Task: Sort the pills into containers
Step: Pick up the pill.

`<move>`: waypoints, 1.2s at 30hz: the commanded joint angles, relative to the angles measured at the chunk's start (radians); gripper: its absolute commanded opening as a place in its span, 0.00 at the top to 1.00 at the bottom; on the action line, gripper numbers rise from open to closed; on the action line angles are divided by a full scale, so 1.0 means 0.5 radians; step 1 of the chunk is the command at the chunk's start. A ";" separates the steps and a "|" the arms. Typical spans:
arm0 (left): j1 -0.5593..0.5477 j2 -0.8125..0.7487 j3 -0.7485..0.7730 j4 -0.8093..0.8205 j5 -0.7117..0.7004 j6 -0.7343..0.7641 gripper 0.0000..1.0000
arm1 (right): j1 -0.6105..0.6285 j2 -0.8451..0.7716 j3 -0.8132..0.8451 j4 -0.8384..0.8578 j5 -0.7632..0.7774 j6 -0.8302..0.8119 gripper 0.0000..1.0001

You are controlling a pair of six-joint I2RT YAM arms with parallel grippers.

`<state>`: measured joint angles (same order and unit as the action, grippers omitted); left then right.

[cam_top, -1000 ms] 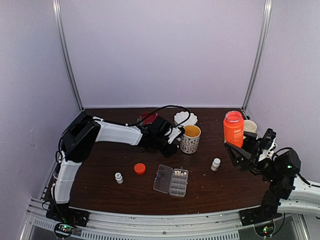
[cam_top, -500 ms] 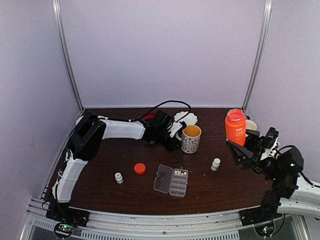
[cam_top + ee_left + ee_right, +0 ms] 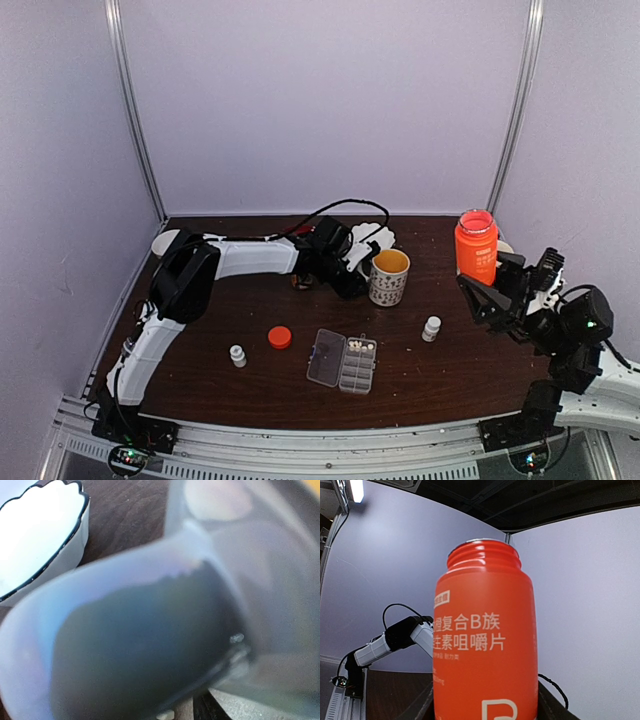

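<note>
The clear pill box [image 3: 343, 360] lies open at the front middle of the table, and pale pills [image 3: 360, 347] show in its far cells. My left gripper [image 3: 352, 272] reaches to the handle side of the patterned mug [image 3: 388, 276]. In the left wrist view the mug [image 3: 150, 630] fills the frame as a blur and hides the fingers. At the right, my right gripper [image 3: 488, 288] is shut on an uncapped orange bottle [image 3: 476, 245] and holds it upright off the table. That bottle [image 3: 485, 645] stands between the dark fingers [image 3: 420, 707] in the right wrist view.
A red cap [image 3: 280, 337] lies left of the pill box. Two small white bottles [image 3: 238, 355] [image 3: 431, 328] stand either side of it. A white scalloped bowl [image 3: 375, 236] [image 3: 35, 535] sits behind the mug. A pale plate [image 3: 165, 240] is at the far left.
The left gripper and the mug have shifted a little to the right. The right arm has raised the orange bottle slightly up and to the right.
</note>
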<state>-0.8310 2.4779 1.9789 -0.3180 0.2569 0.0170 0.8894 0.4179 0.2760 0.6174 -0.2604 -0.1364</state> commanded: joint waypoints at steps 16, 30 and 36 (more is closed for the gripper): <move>-0.010 0.055 -0.023 -0.273 -0.065 0.008 0.60 | -0.015 0.065 0.121 -0.006 -0.070 -0.002 1.00; -0.026 0.006 -0.115 -0.219 -0.087 0.024 0.60 | -0.018 0.130 0.157 -0.015 -0.081 0.015 1.00; -0.028 0.015 -0.110 -0.242 -0.089 0.039 0.72 | -0.018 0.134 0.164 -0.028 -0.076 0.024 1.00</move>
<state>-0.8261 2.4683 1.9446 -0.3496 0.2157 0.0166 0.8856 0.4858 0.3183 0.5865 -0.2901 -0.1318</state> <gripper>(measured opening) 0.298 0.554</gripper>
